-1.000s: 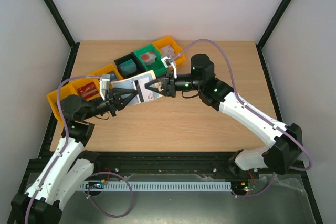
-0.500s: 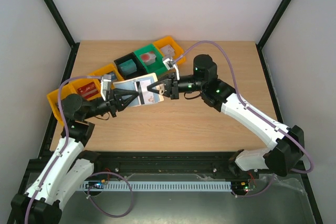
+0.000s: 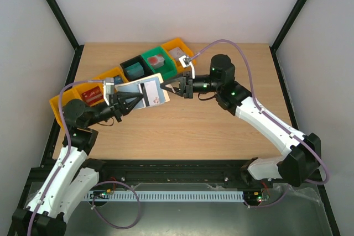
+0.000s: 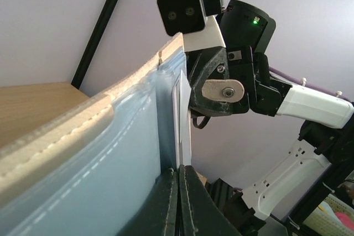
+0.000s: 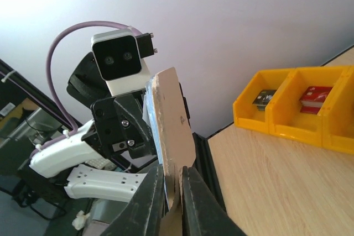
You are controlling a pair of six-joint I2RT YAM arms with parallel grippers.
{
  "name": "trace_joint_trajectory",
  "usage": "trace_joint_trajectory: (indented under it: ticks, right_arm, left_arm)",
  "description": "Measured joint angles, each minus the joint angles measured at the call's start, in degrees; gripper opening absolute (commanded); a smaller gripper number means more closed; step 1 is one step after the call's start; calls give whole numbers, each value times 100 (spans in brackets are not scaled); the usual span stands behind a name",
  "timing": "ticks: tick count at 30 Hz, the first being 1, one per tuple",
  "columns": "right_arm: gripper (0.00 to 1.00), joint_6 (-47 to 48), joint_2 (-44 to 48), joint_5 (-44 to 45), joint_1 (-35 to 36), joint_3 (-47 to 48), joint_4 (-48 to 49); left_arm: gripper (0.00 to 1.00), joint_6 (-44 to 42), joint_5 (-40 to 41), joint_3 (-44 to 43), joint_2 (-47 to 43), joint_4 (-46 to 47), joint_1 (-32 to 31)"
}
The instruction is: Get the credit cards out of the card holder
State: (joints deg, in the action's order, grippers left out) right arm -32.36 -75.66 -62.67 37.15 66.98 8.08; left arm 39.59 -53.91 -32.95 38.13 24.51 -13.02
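Over on the left, a row of coloured bins [image 3: 57,106] runs slantwise along the back of the worktop [image 3: 221,131], yellow at both ends with a black one and a green one between. Just in front of it the left end effector [image 3: 117,101] is clamped tight on the card holder [image 3: 133,89], pinching it near its middle and holding it up off the wood, spread open. From that arm's wrist camera the beige outside and the light blue pockets show plainly. A whitish credit card [image 3: 156,95] with pink-red markings sits in the right half of the holder. At the holder's right edge is the right end effector [image 3: 172,88], its fingers [image 5: 148,203] drawn in close on that edge, the beige flap with its tiny dot standing up between them. Whether they also have the card pinched, I cannot tell.
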Motion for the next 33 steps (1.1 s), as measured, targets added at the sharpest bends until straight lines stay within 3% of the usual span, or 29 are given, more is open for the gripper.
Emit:
trace_joint_trajectory:
  ticks: [3,8,11,15,33]
  right_arm:
    - [25,-85,0,-9,0,-4,50]
    - [26,-160,0,-37,28,-39,142]
    - [22,-192,0,-9,92,-42,192]
    - [3,-219,-17,50,227,-42,267]
    - [2,188,164,168,-332,-39,-400]
  left_arm:
    - [2,7,28,0,4,7,9]
    - [2,52,63,0,33,87,9]
    - [2,105,79,0,55,201,9]
    - [2,157,90,0,81,302,9]
    - [2,-140,168,-11,-42,-35,122]
